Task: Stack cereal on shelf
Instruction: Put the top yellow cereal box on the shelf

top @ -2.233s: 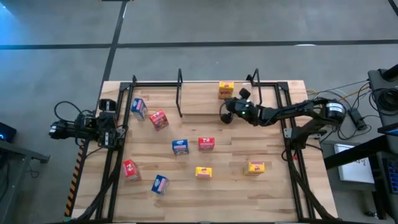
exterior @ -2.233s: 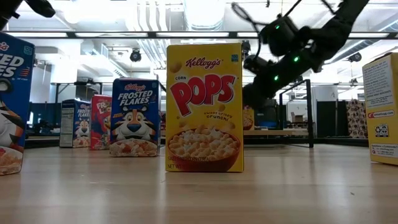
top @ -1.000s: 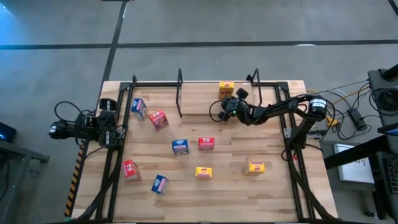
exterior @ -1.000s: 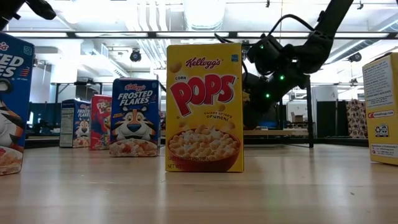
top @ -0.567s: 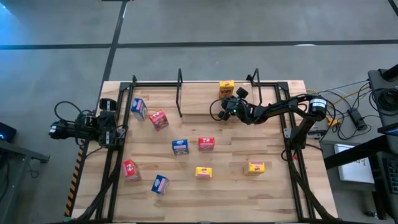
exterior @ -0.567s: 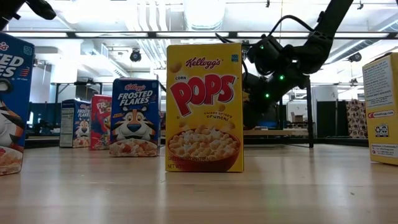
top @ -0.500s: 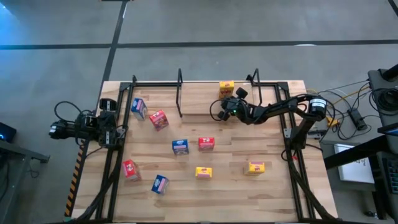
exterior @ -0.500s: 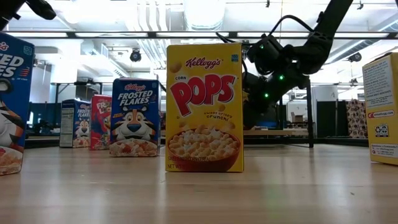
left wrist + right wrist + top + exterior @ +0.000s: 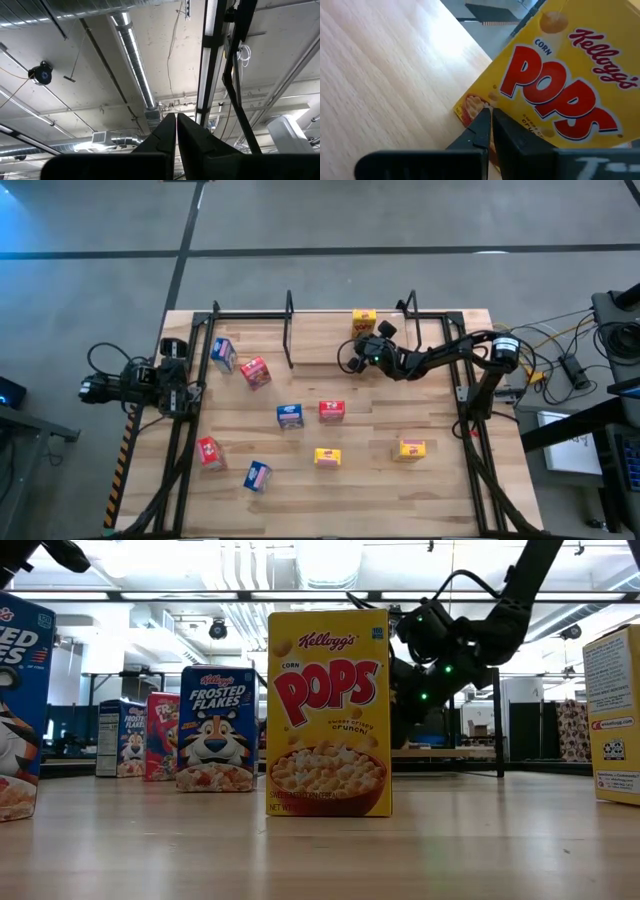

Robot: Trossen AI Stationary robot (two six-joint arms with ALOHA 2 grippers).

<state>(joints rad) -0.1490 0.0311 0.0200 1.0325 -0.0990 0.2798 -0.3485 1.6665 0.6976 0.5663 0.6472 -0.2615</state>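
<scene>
From above, the right tool (image 9: 347, 358) reaches over the shelf (image 9: 320, 360) at the far side of the wooden desk (image 9: 440, 470), its fingers pressed together on nothing, just beside a yellow Corn Pops box (image 9: 363, 322) standing at the shelf's far edge. The left tool (image 9: 198, 392) is parked at the desk's left edge, closed as well. Loose boxes are spread over the desk: a blue box (image 9: 222, 354) and a red box (image 9: 255, 372) near the left, a blue box (image 9: 290, 415) and a red box (image 9: 332, 411) in the middle, and a red box (image 9: 208, 451), a blue box (image 9: 257, 475) and two yellow boxes (image 9: 327, 457) (image 9: 412, 448) along the near side.

At desk level, a Corn Pops box (image 9: 329, 712) stands upright in the centre, Frosted Flakes boxes (image 9: 217, 728) to its left, the right arm (image 9: 450, 640) hanging behind.

The left wrist view shows closed fingers (image 9: 167, 132) pointing at ceiling ducts (image 9: 132, 55).

The right wrist view shows shut fingertips (image 9: 484, 120) close before a tilted Corn Pops box (image 9: 555, 95) on light wood.
</scene>
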